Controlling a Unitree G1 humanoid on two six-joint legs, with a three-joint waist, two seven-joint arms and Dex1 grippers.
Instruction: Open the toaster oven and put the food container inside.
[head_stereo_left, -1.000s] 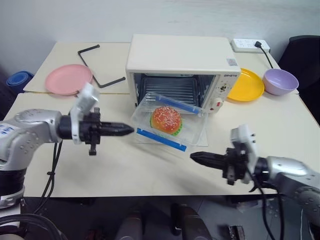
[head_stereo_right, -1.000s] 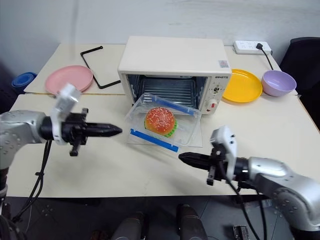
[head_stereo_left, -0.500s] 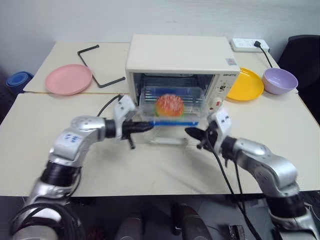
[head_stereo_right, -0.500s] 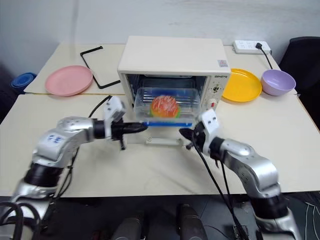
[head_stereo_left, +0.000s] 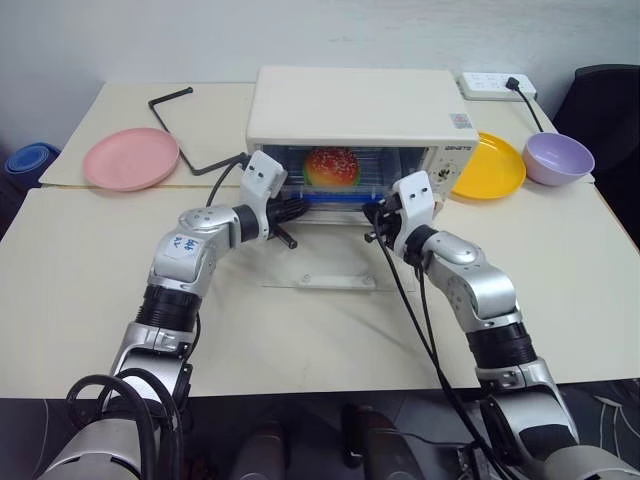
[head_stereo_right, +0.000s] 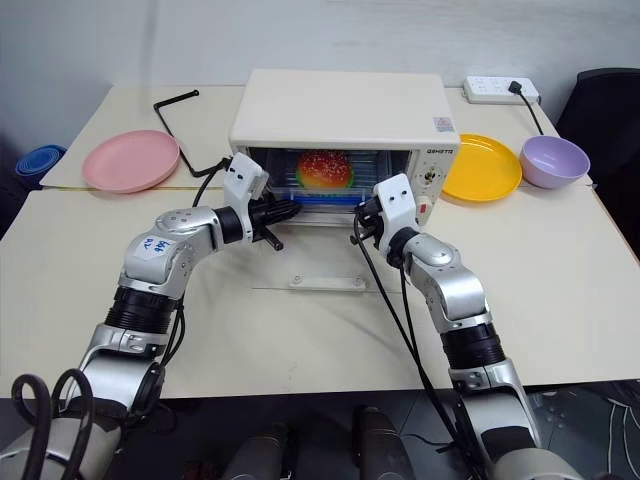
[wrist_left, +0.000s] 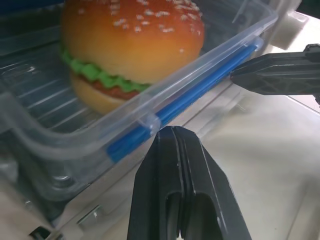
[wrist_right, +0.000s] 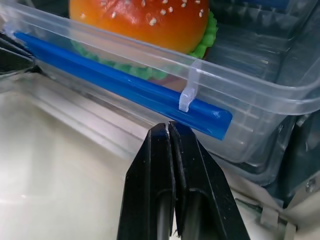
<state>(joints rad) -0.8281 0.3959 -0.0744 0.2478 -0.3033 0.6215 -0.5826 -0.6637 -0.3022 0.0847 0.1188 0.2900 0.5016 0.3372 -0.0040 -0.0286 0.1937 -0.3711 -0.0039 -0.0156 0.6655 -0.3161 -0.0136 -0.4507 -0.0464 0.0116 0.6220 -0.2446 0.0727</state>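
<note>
Left wrist view is showing us the food container, clear ribbed plastic with a blue clip, sitting inside the toaster oven; our closed left gripper and right gripper are nosing its front edge.

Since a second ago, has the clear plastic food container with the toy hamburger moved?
Yes. The clear plastic food container went from the lowered door back into the cream-white toaster oven.

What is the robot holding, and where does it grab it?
Nothing. Both the left gripper and right gripper are shut, tips at the food container's blue-clipped front edge.
</note>
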